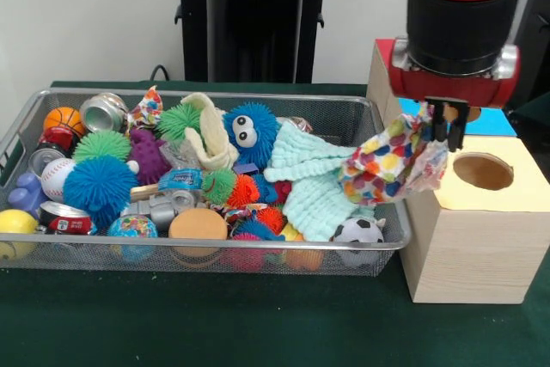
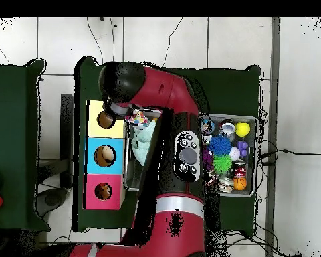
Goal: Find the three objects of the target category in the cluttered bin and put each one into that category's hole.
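Observation:
The silver wire-mesh bin [image 1: 215,255] is full of clutter; it also shows in the overhead view [image 2: 253,120]. My gripper [image 1: 443,131] is shut on the polka-dot cloth [image 1: 391,161], which hangs over the bin's right end in the front view, beside the yellow-faced box. The round hole [image 1: 483,171] in the yellow box lies just right of the gripper in the front view; in the overhead view the hole [image 2: 105,120] sits left of the cloth [image 2: 137,119]. The mint-green waffle cloth [image 1: 311,182] lies in the bin's right part in the front view. The cream cloth [image 1: 210,135] lies draped near the bin's middle.
The bin also holds spiky rubber balls [image 1: 99,188], drink cans [image 1: 103,112], a blue furry toy [image 1: 251,131] and small sports balls. A blue-faced box [image 2: 104,153] and a red-faced box [image 2: 103,191] stand beside the yellow one. The arm [image 2: 180,134] covers much of the bin from above.

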`<move>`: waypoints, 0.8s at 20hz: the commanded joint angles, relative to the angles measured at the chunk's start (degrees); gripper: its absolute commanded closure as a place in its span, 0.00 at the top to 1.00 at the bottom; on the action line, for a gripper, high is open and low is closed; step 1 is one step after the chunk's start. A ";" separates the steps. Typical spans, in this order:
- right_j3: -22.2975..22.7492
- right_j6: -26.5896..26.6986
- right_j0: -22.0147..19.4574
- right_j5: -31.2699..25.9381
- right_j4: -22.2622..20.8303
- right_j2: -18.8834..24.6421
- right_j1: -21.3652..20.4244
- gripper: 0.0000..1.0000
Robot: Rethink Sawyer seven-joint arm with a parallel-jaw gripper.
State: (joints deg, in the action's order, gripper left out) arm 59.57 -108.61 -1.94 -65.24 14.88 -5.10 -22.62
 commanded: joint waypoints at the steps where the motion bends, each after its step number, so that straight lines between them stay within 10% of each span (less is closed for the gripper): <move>1: -9.45 -19.51 0.81 -9.91 1.63 1.00 5.19 0.00; 7: -14.90 -23.52 1.96 -11.81 2.61 1.43 8.03 0.00; 16: -11.51 -25.03 4.23 -6.27 3.13 1.36 8.38 0.00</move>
State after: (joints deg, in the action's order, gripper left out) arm 47.06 -117.87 1.35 -71.02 17.23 -5.10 -16.52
